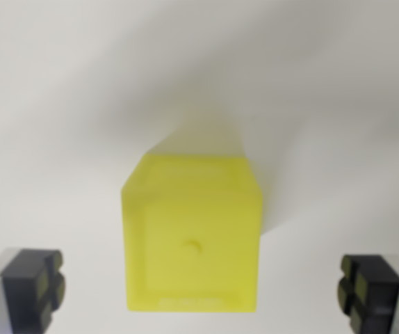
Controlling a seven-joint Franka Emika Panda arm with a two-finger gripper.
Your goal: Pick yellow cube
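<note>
Wrist view: fingers open, cube not yet gripped

Wrist view shows the two dark fingers (pixel 33 289) spread wide, one at each lower corner, with clear gaps to either side of the yellow cube (pixel 192 233). Nothing is pinched. The cube sits between them on the pale surface (pixel 60 104), roughly centred (slightly toward the wrist view's left). By my reading the approach and alignment are still under way; closing on the cube and lifting it remain

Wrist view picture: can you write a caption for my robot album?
Looking down from the wrist: the open pincer hovers above a yellow cube on a plain white surface, one finger on each side, not touching it.
</note>
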